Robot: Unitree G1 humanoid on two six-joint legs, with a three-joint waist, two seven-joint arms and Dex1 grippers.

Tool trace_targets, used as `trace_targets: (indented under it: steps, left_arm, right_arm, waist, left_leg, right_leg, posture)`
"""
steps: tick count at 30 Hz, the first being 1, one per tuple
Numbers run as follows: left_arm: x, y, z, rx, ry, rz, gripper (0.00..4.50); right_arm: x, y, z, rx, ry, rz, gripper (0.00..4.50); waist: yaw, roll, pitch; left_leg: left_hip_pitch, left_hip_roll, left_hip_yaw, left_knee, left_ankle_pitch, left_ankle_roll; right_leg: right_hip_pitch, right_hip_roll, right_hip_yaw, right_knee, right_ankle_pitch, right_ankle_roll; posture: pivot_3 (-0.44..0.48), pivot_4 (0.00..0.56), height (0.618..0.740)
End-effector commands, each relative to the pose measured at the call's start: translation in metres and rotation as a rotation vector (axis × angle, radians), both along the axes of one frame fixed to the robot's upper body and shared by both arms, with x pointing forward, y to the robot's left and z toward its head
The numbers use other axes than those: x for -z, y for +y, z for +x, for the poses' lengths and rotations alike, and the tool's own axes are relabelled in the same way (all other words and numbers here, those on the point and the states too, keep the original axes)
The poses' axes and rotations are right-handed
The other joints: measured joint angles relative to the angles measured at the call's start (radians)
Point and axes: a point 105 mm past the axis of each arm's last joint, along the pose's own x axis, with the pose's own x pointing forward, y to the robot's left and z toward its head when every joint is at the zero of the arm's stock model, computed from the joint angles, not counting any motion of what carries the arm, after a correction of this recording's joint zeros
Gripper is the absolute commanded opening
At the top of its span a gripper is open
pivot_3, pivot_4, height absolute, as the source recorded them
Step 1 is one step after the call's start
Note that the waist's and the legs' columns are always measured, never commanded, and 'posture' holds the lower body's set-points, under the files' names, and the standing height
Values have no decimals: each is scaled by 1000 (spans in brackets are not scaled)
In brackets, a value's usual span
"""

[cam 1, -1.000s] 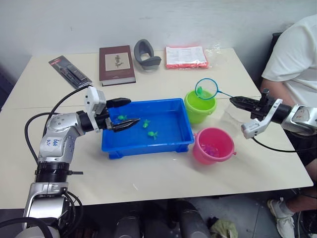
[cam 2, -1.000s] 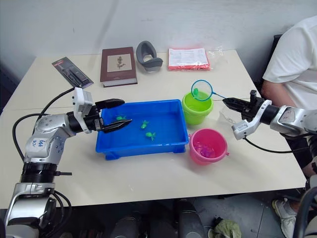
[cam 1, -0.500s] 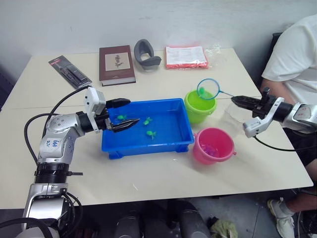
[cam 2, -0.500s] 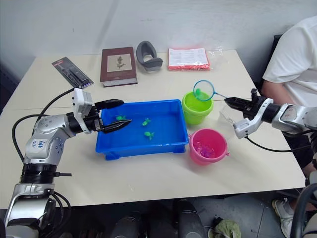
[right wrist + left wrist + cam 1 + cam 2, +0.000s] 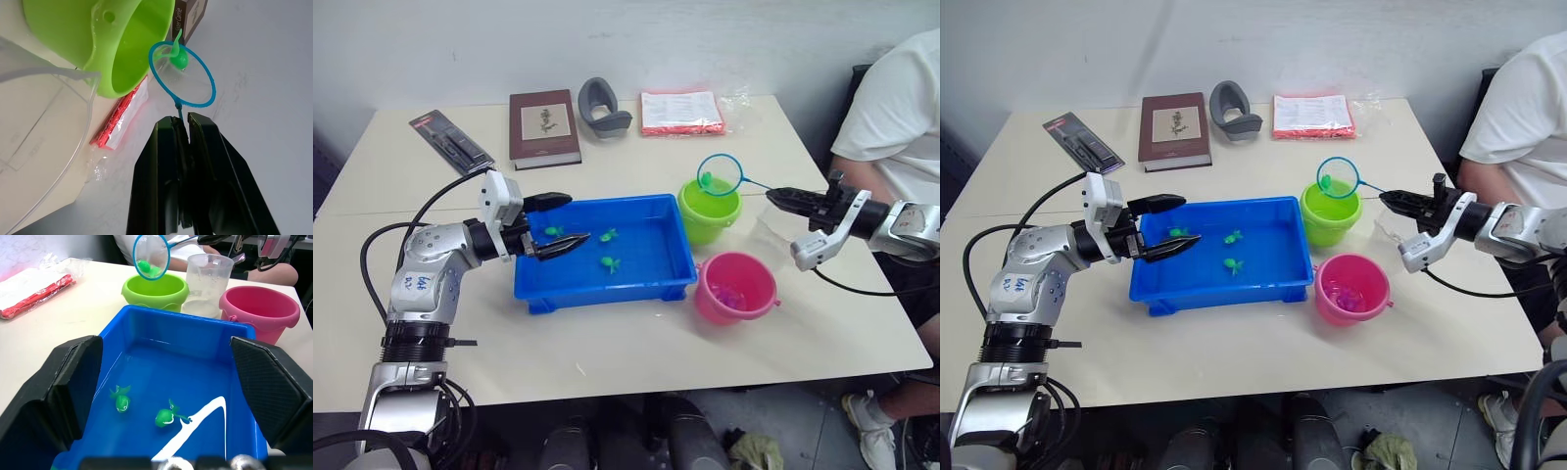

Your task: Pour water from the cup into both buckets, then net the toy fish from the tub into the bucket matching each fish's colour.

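The blue tub (image 5: 607, 291) sits mid-table with three green toy fish (image 5: 606, 262) in it. My left gripper (image 5: 578, 218) is open over the tub's left end, with the fish (image 5: 121, 400) lying between its fingers' lines of sight. To the tub's right stand the lime green bucket (image 5: 709, 211) and the pink bucket (image 5: 734, 287). My right gripper (image 5: 773, 195) is shut on the handle of a blue-ringed net (image 5: 722, 174). The net holds a green fish (image 5: 178, 59) above the green bucket. The clear cup (image 5: 771, 233) stands right of the buckets, below my right gripper.
Along the far edge lie a brown book (image 5: 543, 127), a grey curved object (image 5: 600, 108), a red packet (image 5: 681, 112) and a black packet (image 5: 450, 142). A person in a white shirt (image 5: 891, 108) sits at the table's right end. Pink shapes lie inside the pink bucket.
The net with its green fish wobbled slightly right and came back over the green bucket. The fish in the tub drifted a little. My left gripper stayed put.
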Motion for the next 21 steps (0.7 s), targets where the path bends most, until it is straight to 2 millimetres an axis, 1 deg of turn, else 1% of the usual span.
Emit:
trace_targets:
  steps: [1, 3, 6, 8, 9, 11, 13, 14, 15, 16, 17, 19, 21]
  left_arm:
    - [-8, -1, -1, 1, -40, -8, 4459]
    - [-8, -2, -2, 5, -40, -9, 4459]
    - [-8, -1, -1, -3, -41, -12, 4459]
    - [-8, -1, -2, -4, -41, -14, 4459]
    - [-7, -1, -2, -1, -39, -11, 4459]
    - [-7, -1, -2, -3, -37, -14, 4459]
    - [-7, -1, -2, -2, -37, -12, 4459]
    - [-7, -1, -2, -4, -39, -12, 4459]
    - [-7, 0, -2, -7, -39, -13, 4459]
    - [-7, 0, -2, -8, -39, -14, 4459]
    - [-7, 0, -2, -8, -38, -14, 4459]
    - [-6, -1, -2, -4, -36, -11, 4459]
    - [-7, 0, -2, -8, -41, -13, 4459]
  right_arm:
    - [-23, -15, 5, 63, -96, 27, 0]
    - [-13, -10, -1, 15, -52, -8, 0]
    - [-25, -20, 4, 69, -103, 20, 0]
    - [-15, -18, 0, 41, -65, -9, 0]
    - [-19, -24, 2, 72, -83, 5, 0]
    - [-18, -27, 3, 84, -85, -3, 0]
    - [-4, -15, -4, 1, -24, -23, 0]
    - [-8, -14, -3, 6, -39, 1, 0]
    - [-15, -18, 0, 34, -76, 20, 0]
    - [-18, -22, 2, 55, -92, 32, 0]
    - [-13, -22, 1, 50, -77, 16, 0]
    - [6, -13, -9, -28, 8, -26, 0]
    - [-16, -19, -2, 23, -82, 32, 0]
  waist:
    - [1, 0, 0]
    - [1, 0, 0]
    - [1, 0, 0]
    - [1, 0, 0]
    - [0, 0, 0]
    - [0, 0, 0]
    - [0, 0, 0]
    - [-1, 0, 0]
    - [-1, 0, 0]
    - [-1, 0, 0]
    - [0, 0, 0]
    - [0, 0, 0]
    - [0, 0, 0]
  left_leg:
    - [0, 0, 0, 0, 0, 0]
    - [0, 0, 0, 0, 0, 0]
    - [0, 0, 0, 0, 0, 0]
    - [0, 0, 0, 0, 0, 0]
    - [0, 0, 0, 0, 0, 0]
    - [0, 0, 0, 0, 0, 0]
    - [0, 0, 0, 0, 0, 0]
    - [0, 0, 0, 0, 0, 0]
    - [0, 0, 0, 0, 0, 0]
    - [0, 0, 0, 0, 0, 0]
    - [0, 0, 0, 0, 0, 0]
    - [0, 0, 0, 0, 0, 0]
    - [0, 0, 0, 0, 0, 0]
  right_leg:
    - [0, 0, 0, 0, 0, 0]
    - [0, 0, 0, 0, 0, 0]
    - [0, 0, 0, 0, 0, 0]
    - [0, 0, 0, 0, 0, 0]
    - [0, 0, 0, 0, 0, 0]
    - [0, 0, 0, 0, 0, 0]
    - [0, 0, 0, 0, 0, 0]
    - [0, 0, 0, 0, 0, 0]
    - [0, 0, 0, 0, 0, 0]
    - [0, 0, 0, 0, 0, 0]
    - [0, 0, 0, 0, 0, 0]
    - [0, 0, 0, 0, 0, 0]
    - [0, 0, 0, 0, 0, 0]
  posture:
    - [0, 150, 740]
    - [0, 150, 740]
    - [0, 150, 740]
    - [0, 150, 740]
    - [0, 150, 740]
    - [0, 150, 740]
    - [0, 150, 740]
    - [0, 150, 740]
    - [0, 150, 740]
    - [0, 150, 740]
    - [0, 150, 740]
    - [0, 150, 740]
    - [0, 150, 740]
